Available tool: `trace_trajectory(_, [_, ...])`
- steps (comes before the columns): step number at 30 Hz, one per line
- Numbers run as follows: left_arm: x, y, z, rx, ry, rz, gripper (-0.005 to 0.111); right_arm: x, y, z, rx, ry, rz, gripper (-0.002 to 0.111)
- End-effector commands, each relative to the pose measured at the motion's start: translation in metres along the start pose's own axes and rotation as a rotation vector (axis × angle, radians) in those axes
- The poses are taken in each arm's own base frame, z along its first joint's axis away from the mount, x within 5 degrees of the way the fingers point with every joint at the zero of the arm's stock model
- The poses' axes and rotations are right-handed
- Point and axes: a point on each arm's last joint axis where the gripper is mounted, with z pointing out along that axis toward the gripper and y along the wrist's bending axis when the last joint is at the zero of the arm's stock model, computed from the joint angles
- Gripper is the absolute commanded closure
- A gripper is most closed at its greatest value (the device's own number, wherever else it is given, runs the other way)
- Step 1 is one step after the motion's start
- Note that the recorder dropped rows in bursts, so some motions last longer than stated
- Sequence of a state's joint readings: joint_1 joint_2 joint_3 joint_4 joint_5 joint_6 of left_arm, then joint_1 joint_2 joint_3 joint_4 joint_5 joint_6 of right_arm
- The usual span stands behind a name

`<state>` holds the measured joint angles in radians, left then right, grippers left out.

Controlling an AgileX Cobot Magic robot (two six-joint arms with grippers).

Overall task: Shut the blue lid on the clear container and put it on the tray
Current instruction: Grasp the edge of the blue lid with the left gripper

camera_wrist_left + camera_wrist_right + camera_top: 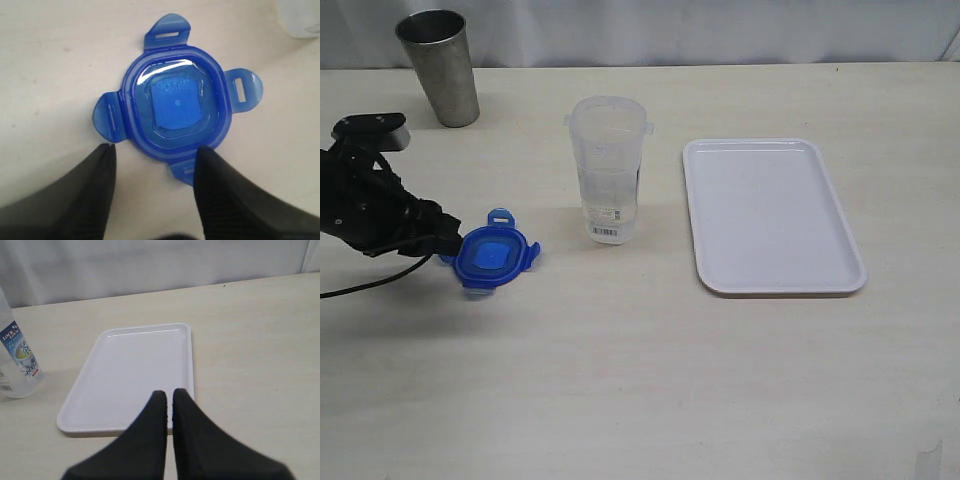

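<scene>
Our left tool (pixel 155 152) is partly open, and its two dark fingers (pixel 100 175) sit on either side of the near edge of the blue lid (pixel 177 102). One tip is just beside a side flap and the other is against the rim by the nearest flap. Nothing is pinched yet, so we read this as lining up for a grasp. The lid lies flat on the worktop (pixel 650 370) with its lighter square centre facing up and all four snap flaps splayed outward. That is how we want it, since open flaps can drop over a rim and then fold down.

In the exterior view the lid (pixel 492 254) sits at the front left, right at the tip of the left tool (pixel 445 240). The clear container (pixel 608 170) stands upright and uncovered just beyond it. It is near enough for a short carry, and its barcode sticker is low on the wall. The tray (pixel 775 215) lies to the container's right, apart from it. A grey steel cup (pixel 440 68) stands at the far left, well out of the way.

Our right tool (pixel 169 397) has its fingers pressed together and holds nothing. It points toward the tray from the near side, with the container (pixel 12 360) at the edge of its view. We judge it is parked there to leave the left arm room. The lid is not yet on, so both steps remain.
</scene>
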<state>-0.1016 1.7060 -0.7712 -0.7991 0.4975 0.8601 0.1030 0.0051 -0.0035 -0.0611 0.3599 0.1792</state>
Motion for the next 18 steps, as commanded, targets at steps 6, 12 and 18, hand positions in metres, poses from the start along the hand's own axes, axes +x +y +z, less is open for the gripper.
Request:
trace_trajectory(6, [0.000,0.000,0.001,-0.009,-0.003,0.007,0.061,0.001,0.000,0.000,0.006,-0.005,0.000,0.104])
trace_trajectory(12, [0.005,0.007,0.009,-0.061,-0.010,-0.005,0.061,0.001,0.000,0.000,0.006,-0.005,0.000,0.104])
trace_trajectory(18, [0.011,0.015,0.028,-0.078,0.033,-0.037,0.061,0.001,0.000,0.000,0.006,-0.005,0.000,0.104])
